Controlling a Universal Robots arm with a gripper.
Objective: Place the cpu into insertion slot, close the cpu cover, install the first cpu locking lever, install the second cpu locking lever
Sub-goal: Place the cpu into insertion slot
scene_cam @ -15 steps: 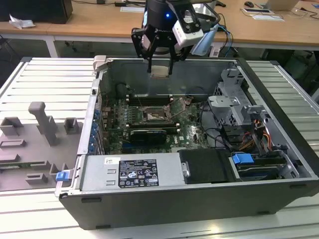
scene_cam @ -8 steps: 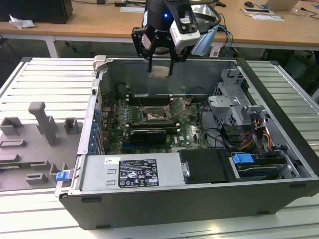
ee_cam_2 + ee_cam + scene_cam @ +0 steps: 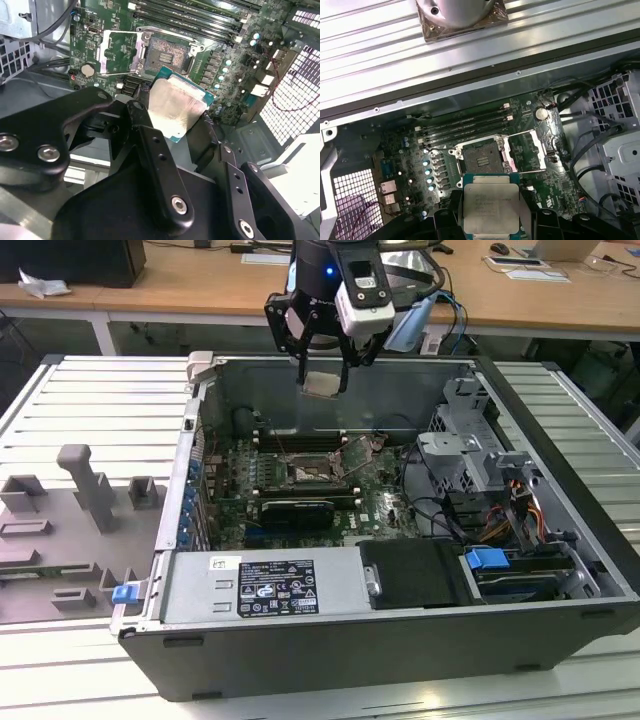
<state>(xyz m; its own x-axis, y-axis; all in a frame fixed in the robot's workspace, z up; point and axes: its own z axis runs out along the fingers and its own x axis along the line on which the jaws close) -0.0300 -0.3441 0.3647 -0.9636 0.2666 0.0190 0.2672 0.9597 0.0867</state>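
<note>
My gripper [image 3: 322, 368] hangs above the open computer case, shut on the cpu [image 3: 322, 384], a flat silver-grey square chip. In both wrist views the black fingers [image 3: 150, 145] clamp two opposite edges of the cpu [image 3: 175, 107] [image 3: 490, 207]. The insertion slot [image 3: 312, 472] [image 3: 481, 159] [image 3: 167, 50] lies bare on the green board below, a dark square socket. The cpu cover [image 3: 525, 152] [image 3: 117, 52] [image 3: 360, 452] is swung open beside the slot. The chip is well above the slot and touches nothing else.
Long black memory slots [image 3: 465, 127] run beside the socket. A drive cage and cables [image 3: 470, 455] fill the case on the exterior view's right, and a power supply [image 3: 265, 590] sits at its front. A grey fixture block [image 3: 85, 485] stands on the table on the exterior view's left.
</note>
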